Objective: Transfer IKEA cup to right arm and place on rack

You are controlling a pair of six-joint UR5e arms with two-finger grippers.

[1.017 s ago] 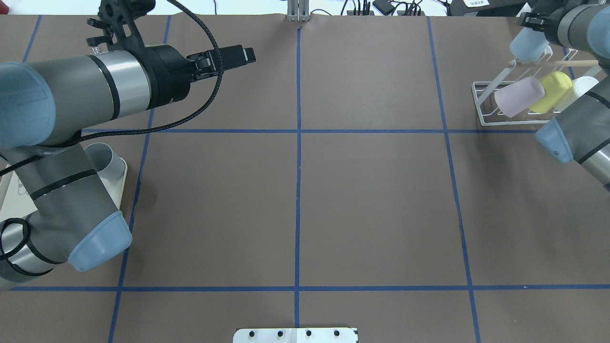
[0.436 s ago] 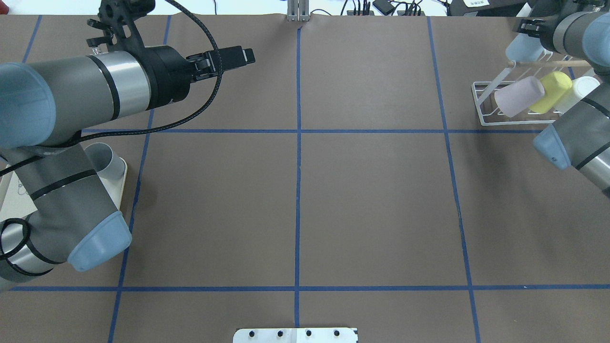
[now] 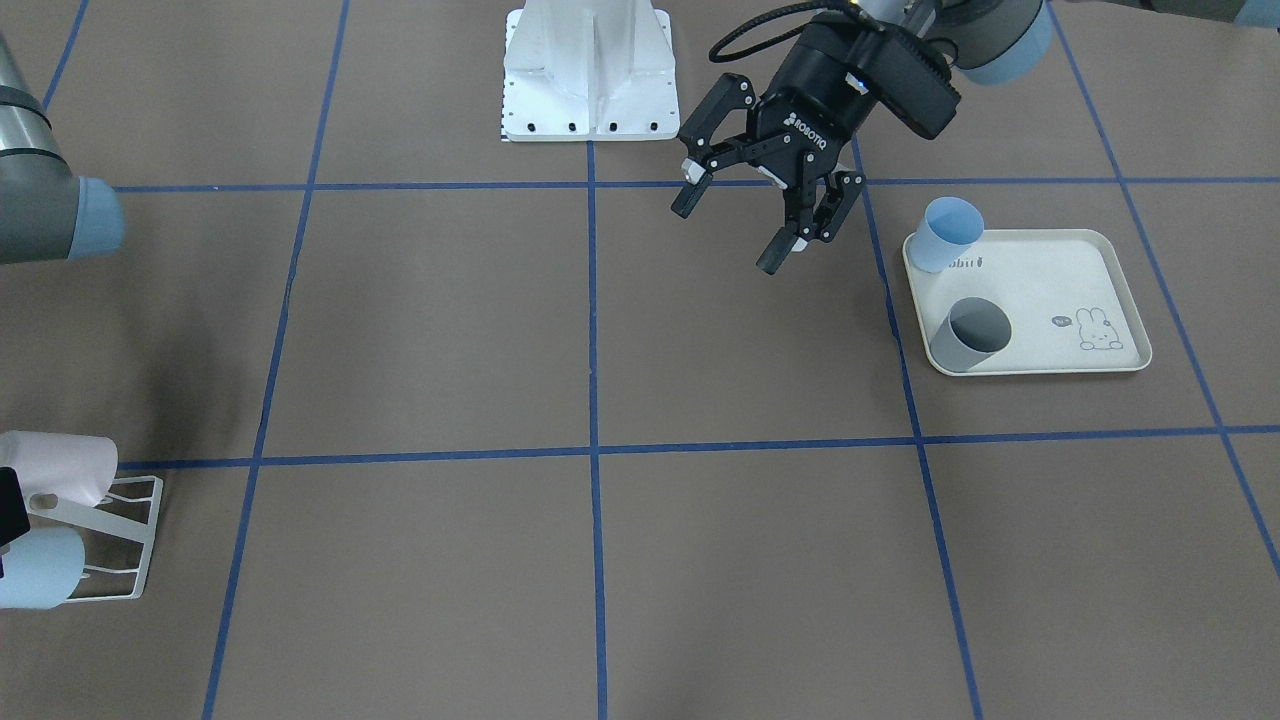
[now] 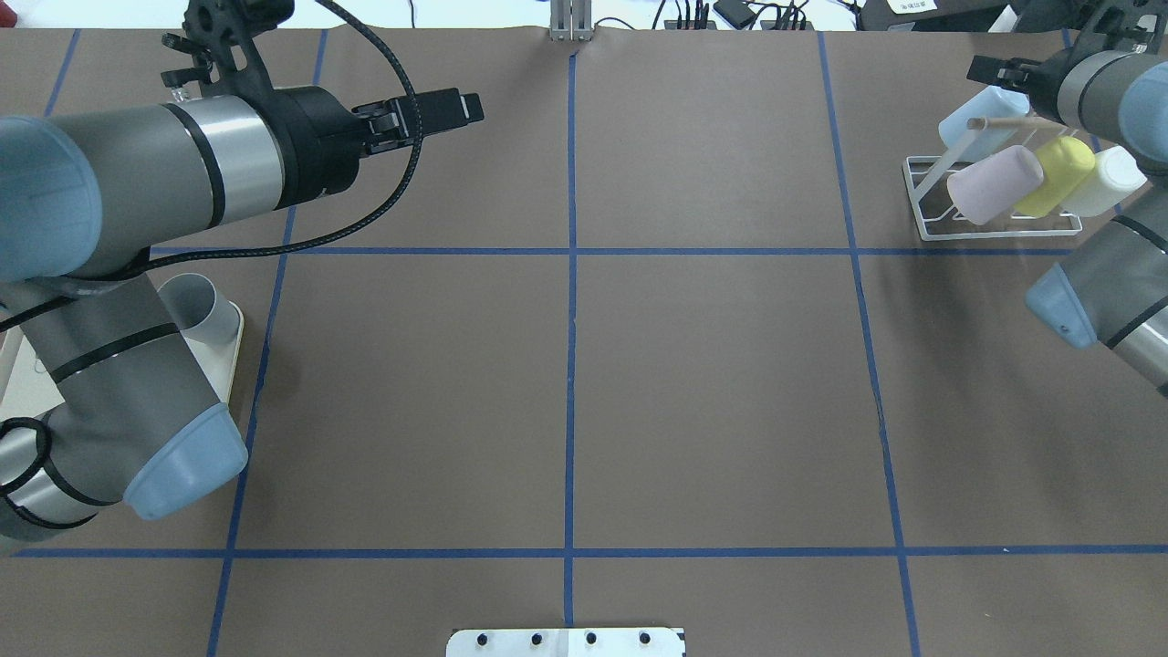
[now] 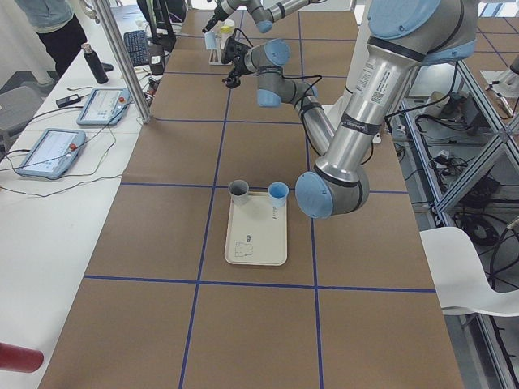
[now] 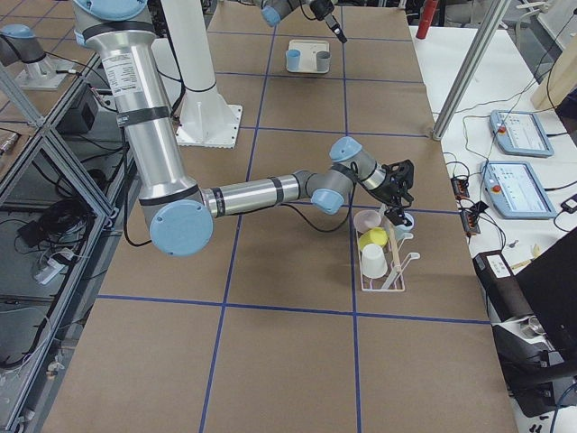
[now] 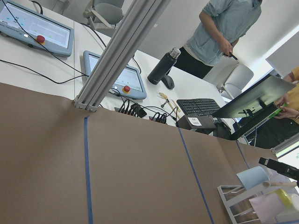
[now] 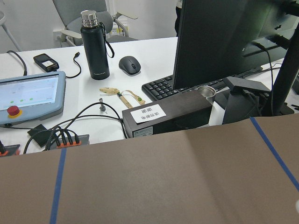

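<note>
Cup (image 4: 978, 117) at rack (image 4: 915, 205) 10 o'clock corner, axis 2-to-8 o'clock in overhead view. Right end effector (image 4: 996, 71) touching cup's 1 o'clock end. You can't tell if it's clamped. Left end effector (image 3: 728, 237) spread, empty, well apart.

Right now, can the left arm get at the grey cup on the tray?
Probably yes. The left gripper hangs open and empty beside the tray, and the grey cup stands mouth up at the tray's edge, apart from the blue cup, with nothing over it.
</note>
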